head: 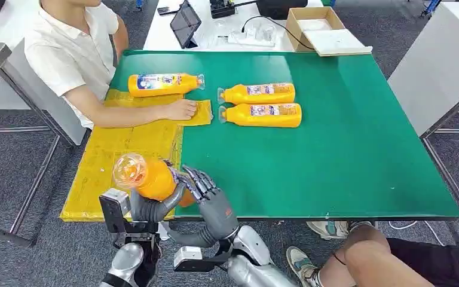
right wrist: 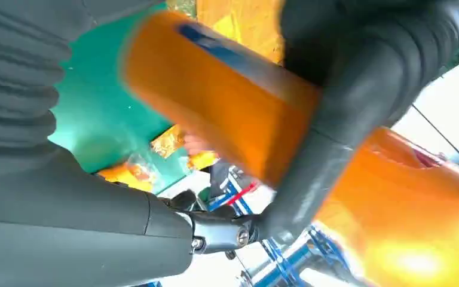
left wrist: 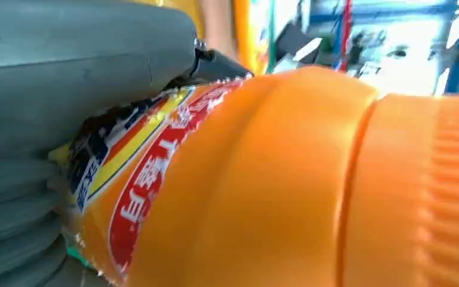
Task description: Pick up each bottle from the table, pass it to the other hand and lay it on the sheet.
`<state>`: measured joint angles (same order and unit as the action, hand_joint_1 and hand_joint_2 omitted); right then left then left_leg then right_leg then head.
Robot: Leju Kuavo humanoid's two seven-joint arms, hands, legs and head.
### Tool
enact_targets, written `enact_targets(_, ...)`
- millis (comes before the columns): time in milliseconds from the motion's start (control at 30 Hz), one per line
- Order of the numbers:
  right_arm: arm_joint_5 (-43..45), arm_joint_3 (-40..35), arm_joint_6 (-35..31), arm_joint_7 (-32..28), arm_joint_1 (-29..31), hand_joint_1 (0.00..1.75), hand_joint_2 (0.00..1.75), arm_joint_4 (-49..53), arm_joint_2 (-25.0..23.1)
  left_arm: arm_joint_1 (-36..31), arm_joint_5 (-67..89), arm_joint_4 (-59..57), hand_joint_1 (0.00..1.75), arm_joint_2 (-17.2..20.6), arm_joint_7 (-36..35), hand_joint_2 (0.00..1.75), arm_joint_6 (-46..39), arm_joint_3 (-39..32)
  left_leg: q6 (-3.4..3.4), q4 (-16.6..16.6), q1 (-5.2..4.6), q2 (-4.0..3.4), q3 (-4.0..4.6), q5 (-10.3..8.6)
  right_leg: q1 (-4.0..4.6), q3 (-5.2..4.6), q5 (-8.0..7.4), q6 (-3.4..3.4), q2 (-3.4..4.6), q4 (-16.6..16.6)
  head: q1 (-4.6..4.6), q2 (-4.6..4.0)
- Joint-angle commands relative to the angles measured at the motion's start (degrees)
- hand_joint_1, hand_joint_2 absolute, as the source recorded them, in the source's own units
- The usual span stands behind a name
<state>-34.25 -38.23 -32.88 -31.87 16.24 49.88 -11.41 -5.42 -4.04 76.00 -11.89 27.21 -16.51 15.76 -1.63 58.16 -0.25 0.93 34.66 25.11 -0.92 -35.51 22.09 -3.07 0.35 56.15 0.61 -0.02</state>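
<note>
Fingers of the left hand point(head: 155, 206) curl around the body of an orange bottle point(head: 143, 176), held raised above the near edge of the yellow sheet point(head: 116, 152), clear cap end toward the camera. The dark fingers of the right hand point(head: 206, 191) lie against the same bottle from the other side; in the right wrist view a thick finger point(right wrist: 358, 101) of the left hand wraps across the bottle's body, so only the left hand holds it. The left wrist view shows the label at close range: a red oval with white characters, bordered by yellow and blue bands; the characters are too distorted to read. Both silver arms rise from below, wrists close together. On the green table point(head: 346, 161) two more orange bottles point(head: 257, 94) point(head: 262, 115) lie side by side, labels illegible. A fourth bottle point(head: 164, 84) lies at the sheet's far end, beside a seated person's hand point(head: 182, 109) resting on the sheet.
</note>
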Motion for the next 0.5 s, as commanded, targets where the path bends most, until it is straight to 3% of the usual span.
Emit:
enact_targets(33,-1.7,4.5,-4.4,-0.7,-5.7,0.00,0.00,11.4,5.5,-2.8,18.7,-0.2,1.75,1.8,4.4,1.75,-17.5,-5.0,0.07,0.0,0.02,0.04,-0.14,0.05,0.03,0.16,0.08,0.09,-0.11,0.0,-0.02,0.00)
enact_targets(100,-3.3,7.1,-5.9,-0.8,-7.4,0.00,0.00,15.5,5.7,-3.6,31.3,-0.4,1.75,1.9,2.5,1.75,-23.5,-6.4,0.06,0.0,0.02,0.02,-0.06,0.03,0.02,0.08,0.06,0.07,-0.13,0.0,-0.04,0.00)
enact_targets(167,-5.2,11.0,-7.1,-1.3,-9.5,0.00,0.00,19.9,5.3,-4.7,43.5,-1.2,1.75,-0.9,1.1,1.75,-23.5,-12.1,0.08,0.0,0.04,0.07,-0.08,0.04,0.05,0.11,0.09,0.09,-0.20,0.0,-0.02,0.00)
enact_targets(500,-6.2,16.0,-7.1,-3.9,-12.0,0.00,0.00,24.3,3.2,-7.1,51.9,-4.1,1.75,-1.5,-1.5,1.75,-23.5,-15.4,0.10,0.0,0.02,-0.03,-0.20,0.06,0.04,0.19,0.09,0.13,-0.16,0.0,-0.04,0.00)
